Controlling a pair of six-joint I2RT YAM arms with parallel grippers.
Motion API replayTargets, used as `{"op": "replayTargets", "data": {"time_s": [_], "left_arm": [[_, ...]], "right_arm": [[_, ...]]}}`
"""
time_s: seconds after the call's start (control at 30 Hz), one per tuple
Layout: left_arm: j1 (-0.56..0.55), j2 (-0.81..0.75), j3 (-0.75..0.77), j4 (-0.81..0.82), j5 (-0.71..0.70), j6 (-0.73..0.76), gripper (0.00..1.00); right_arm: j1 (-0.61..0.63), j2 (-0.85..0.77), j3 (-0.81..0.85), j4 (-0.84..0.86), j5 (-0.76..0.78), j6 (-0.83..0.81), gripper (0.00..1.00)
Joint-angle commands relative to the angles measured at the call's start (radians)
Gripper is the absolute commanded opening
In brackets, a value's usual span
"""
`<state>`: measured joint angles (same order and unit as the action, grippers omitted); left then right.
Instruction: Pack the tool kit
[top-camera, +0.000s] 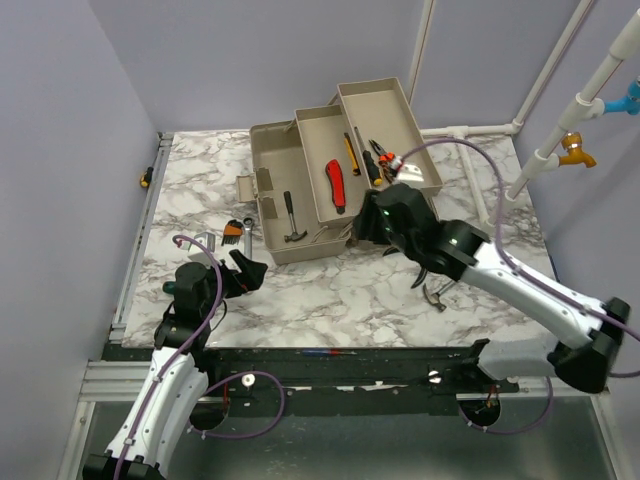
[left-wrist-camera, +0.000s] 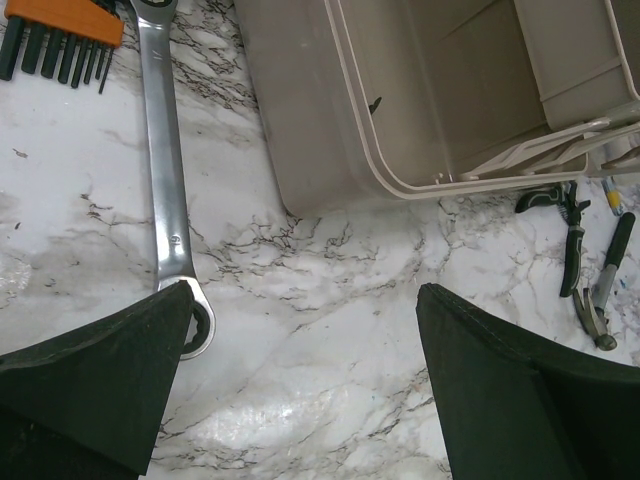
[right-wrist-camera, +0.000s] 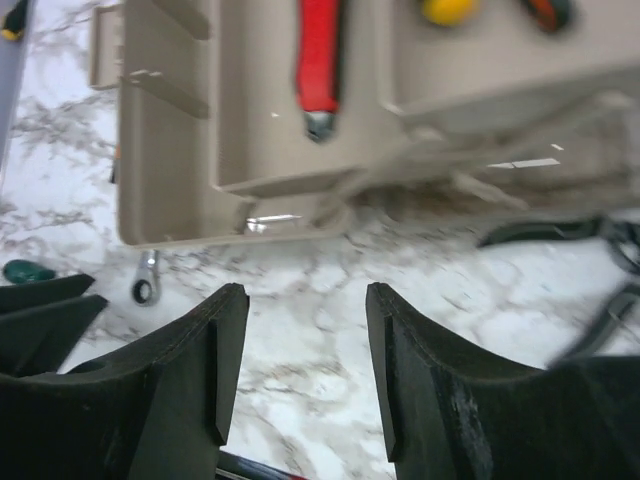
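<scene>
Toolbox (top-camera: 272, 150) sits open mid-surface with hammer (top-camera: 291, 218) and cutter (top-camera: 335, 183) inside. Pliers (top-camera: 434, 294) lie loose, right of the box's near corner. They're stiff steel lying flat, so pinch across the handles by the pivot. The box looks light and may slide if bumped. Right claw (right-wrist-camera: 305, 300) is half apart and empty, just in front of the box. Left claw (left-wrist-camera: 305, 298) is wide apart and empty. Only your left wrist view shows the wrench (left-wrist-camera: 165, 170) clearly. The right wrist view is blurred.
</scene>
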<state>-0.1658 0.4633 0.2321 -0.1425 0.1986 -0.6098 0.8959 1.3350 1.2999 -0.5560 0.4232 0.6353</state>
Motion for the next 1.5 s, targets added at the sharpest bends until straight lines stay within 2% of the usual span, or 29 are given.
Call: {"op": "replayTargets", "data": {"time_s": [0.0,0.17,0.23,0.3,0.33,0.43,0.57,0.67,0.9,1.1,1.47], "left_arm": [[-0.002,-0.001,-0.01,0.026,0.02,0.012,0.96],[-0.002,0.004,-0.01,0.027,0.024,0.012,0.96],[-0.001,0.004,-0.01,0.028,0.022,0.012,0.96],[-0.001,0.003,-0.01,0.027,0.023,0.012,0.96],[-0.001,0.003,-0.01,0.027,0.024,0.012,0.96],[-0.002,0.002,-0.01,0.027,0.025,0.013,0.96],[-0.001,0.0,-0.009,0.025,0.027,0.015,0.96],[-0.001,-0.003,-0.011,0.024,0.028,0.015,0.96],[-0.002,-0.001,-0.01,0.024,0.034,0.016,0.96],[-0.001,-0.003,-0.011,0.024,0.037,0.016,0.96],[-0.001,0.001,-0.01,0.025,0.039,0.018,0.96]], "right_arm": [[0.006,-0.222,-0.173,-0.151,0.23,0.154,0.59],[0.002,-0.378,-0.305,-0.382,0.367,0.386,0.62],[0.001,-0.395,-0.347,-0.48,0.407,0.496,0.68],[-0.009,-0.399,-0.393,-0.519,0.422,0.575,0.79],[-0.025,-0.4,-0.418,-0.528,0.422,0.614,0.81],[-0.13,-0.416,-0.5,-0.452,0.385,0.597,0.83],[-0.398,-0.416,-0.599,-0.228,0.186,0.396,0.82],[-0.587,-0.358,-0.642,-0.104,0.053,0.297,0.8],[-0.786,-0.129,-0.631,0.047,0.055,0.263,0.78],[-0.876,-0.035,-0.621,0.153,0.084,0.232,0.75],[-0.89,0.155,-0.596,0.241,0.051,0.262,0.67]]}}
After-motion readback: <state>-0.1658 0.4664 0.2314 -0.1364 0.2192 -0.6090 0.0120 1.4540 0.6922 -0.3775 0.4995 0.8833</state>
